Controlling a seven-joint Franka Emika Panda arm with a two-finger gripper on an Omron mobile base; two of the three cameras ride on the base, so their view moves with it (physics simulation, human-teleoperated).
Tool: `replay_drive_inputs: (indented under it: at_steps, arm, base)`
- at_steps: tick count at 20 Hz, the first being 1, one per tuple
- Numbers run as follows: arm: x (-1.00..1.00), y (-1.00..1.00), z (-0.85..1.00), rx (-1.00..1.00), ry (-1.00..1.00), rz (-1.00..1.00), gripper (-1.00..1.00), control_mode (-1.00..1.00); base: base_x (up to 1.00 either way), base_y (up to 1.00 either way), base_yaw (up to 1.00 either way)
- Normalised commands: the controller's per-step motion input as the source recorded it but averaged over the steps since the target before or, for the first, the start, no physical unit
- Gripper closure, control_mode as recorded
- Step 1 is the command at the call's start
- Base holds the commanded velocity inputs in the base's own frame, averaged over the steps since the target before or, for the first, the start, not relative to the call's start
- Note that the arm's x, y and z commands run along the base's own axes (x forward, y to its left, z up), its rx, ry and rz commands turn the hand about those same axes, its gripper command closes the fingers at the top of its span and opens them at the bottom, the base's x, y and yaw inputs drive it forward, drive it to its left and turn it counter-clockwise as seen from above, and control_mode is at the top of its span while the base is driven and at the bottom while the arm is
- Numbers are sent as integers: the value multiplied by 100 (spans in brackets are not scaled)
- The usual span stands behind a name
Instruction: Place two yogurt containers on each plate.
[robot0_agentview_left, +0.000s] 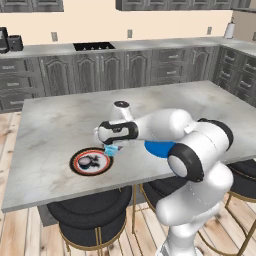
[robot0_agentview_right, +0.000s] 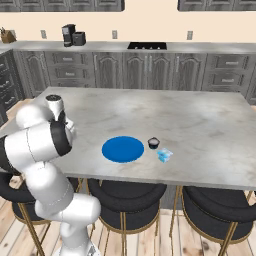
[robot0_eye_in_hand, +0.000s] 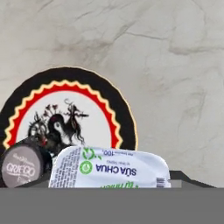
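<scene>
Nearest to us in the hand view, a pale blue boxy yogurt tub (robot0_eye_in_hand: 108, 168) with a white printed foil lid sits right at the gripper's end, low in the picture, its lid facing the camera. We cannot tell from the pictures whether the jaws are clamped on it or merely close around it; the fingertips are hidden behind the tub. In the left base view the same pale blue tub (robot0_agentview_left: 111, 150) appears just under the gripper (robot0_agentview_left: 113, 148), at the far right edge of the patterned round plate (robot0_agentview_left: 90, 161), the one with the black rim, red-orange ring and black-figured white centre.

Just beside the tub in the hand view, a dark round yogurt tub (robot0_eye_in_hand: 21, 166) with a brownish lid rests on the patterned plate (robot0_eye_in_hand: 87, 113), over its lower left part.

Further along the grey marbled island counter (robot0_agentview_left: 55, 125), we see the plain bright blue round plate (robot0_agentview_right: 123, 149), partly hidden behind the arm in the left base view. Just to its right in the right base view stands a second dark grey-black round tub (robot0_agentview_right: 153, 143) on the counter, and just beside that, slightly nearer the counter's edge, a second pale blue boxy tub (robot0_agentview_right: 164, 155). Neither touches the blue plate.

Beyond the island run dark grey cabinets (robot0_agentview_right: 125, 70).
</scene>
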Motion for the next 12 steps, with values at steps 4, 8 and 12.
replay_drive_inputs:
  at_steps: [4,8,12]
  arm:
    - [10,56,-15,-5,19,-9,100,-100]
    - [4,28,-17,-11,6,-7,100,-100]
    - [0,8,-22,-13,1,-8,100,-100]
  base:
    - [0,0,0]
    - [0,0,0]
    - [0,0,0]
